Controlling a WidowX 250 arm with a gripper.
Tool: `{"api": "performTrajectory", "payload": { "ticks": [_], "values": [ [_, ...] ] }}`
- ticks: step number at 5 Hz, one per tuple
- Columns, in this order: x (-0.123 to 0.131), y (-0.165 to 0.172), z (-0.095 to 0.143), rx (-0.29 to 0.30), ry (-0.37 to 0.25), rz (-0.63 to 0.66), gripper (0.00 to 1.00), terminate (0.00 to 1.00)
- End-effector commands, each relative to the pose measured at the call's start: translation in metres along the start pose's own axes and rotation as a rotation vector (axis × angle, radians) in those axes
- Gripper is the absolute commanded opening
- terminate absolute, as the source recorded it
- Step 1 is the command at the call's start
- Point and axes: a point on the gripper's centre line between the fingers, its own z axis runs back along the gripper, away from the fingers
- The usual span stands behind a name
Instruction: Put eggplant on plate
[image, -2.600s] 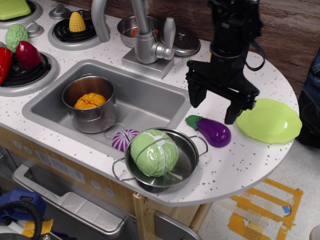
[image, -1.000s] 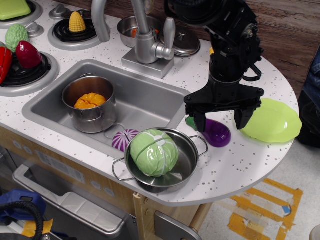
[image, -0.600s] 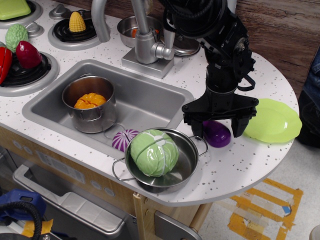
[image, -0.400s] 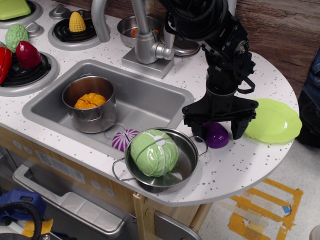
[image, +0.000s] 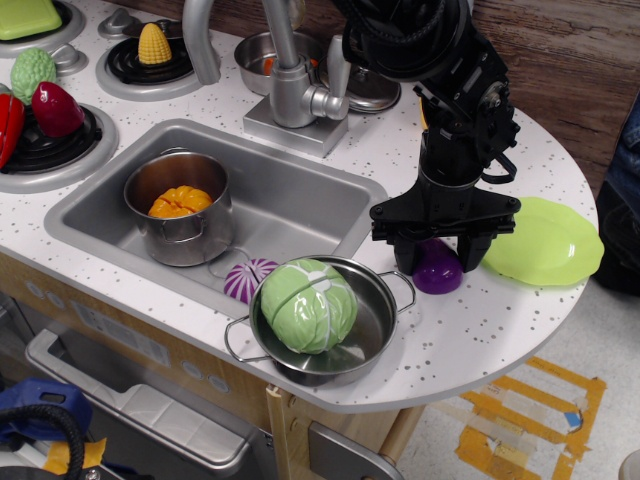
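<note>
Eggplant (image: 438, 270) mostly behind the pincer (image: 440, 252); stem end hidden.

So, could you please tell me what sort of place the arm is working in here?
Probably a toy play kitchen: a small sink with a faucet, stove burners, and plastic vegetables such as the cabbage.

Overall light: bright, even, diffuse; colours saturated.
Source: seems overhead; soft highlights on top of the faucet (image: 290, 60) and the cabbage (image: 308, 305).
Shadows: soft; short dark patch under the gripper (image: 445, 252) on the white countertop (image: 500, 320); sink (image: 290, 205) floor evenly grey.
Glare: small speculars on the steel pan (image: 380, 325) rim and the eggplant (image: 438, 270).
Focus: sharp centre; floor at 5 o'clock slightly soft.
Dark areas: black arm detail lost; 7 o'clock corner dim.
Distortion: none evident.
</note>
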Motion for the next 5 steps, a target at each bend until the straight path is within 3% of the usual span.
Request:
{"api": "performTrajectory", "payload": {
  "ticks": [1,2,3,5],
  "values": [
    [0.011,-0.014,0.043,-0.006,-0.029,-0.048,0.00,0.00],
    [0.017,-0.035,0.062,0.036,-0.065,-0.094,1.00,0.00],
    [0.023,-0.065,0.067,0.009,-0.092,-0.115,1.00,0.00],
    [0.022,-0.099,0.044,-0.028,-0.085,-0.146,1.00,0.00]
  ]
}}
